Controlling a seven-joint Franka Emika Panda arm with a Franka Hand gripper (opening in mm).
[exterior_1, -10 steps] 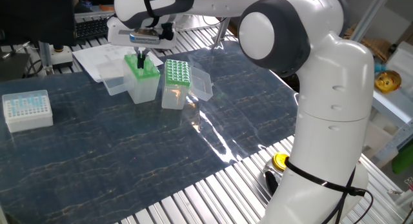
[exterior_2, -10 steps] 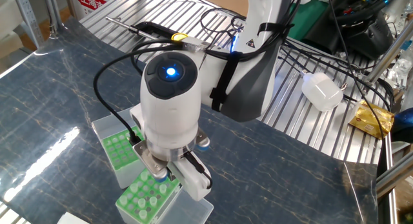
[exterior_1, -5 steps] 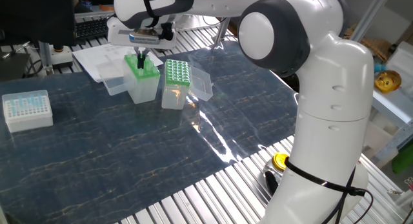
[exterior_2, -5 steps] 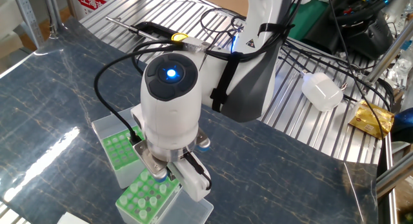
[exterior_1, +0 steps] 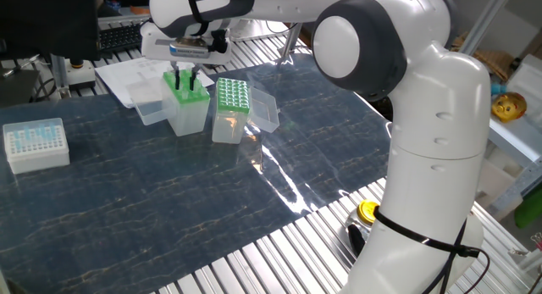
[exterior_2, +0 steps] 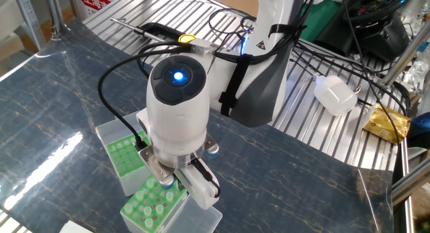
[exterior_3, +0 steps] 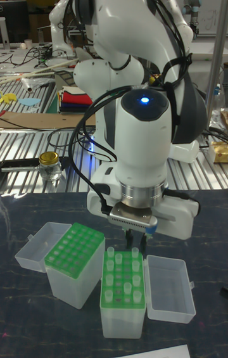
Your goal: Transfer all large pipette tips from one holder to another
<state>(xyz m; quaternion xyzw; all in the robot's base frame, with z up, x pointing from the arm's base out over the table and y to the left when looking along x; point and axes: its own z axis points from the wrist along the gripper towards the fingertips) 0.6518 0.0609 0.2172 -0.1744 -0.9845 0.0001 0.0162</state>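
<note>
The end effector (exterior_1: pixel 184 76) hangs just above the left green rack (exterior_1: pixel 185 90), its dark fingers (exterior_1: pixel 175 76) a little apart, with nothing visible between them. The large pipette tips (exterior_3: pixel 121 277) stand as pale, tapered plastic cones in that rack's holes; whether the right green rack (exterior_1: pixel 231 95) holds any I cannot tell. It looks like a tip is being seated or fetched, which calls for a straight vertical path, centred over one hole, clear of neighbours. Both racks sit in frosted, translucent boxes on the glossy, marbled blue table (exterior_1: pixel 169 201). A white box (exterior_1: pixel 35 144) sits far left.
</note>
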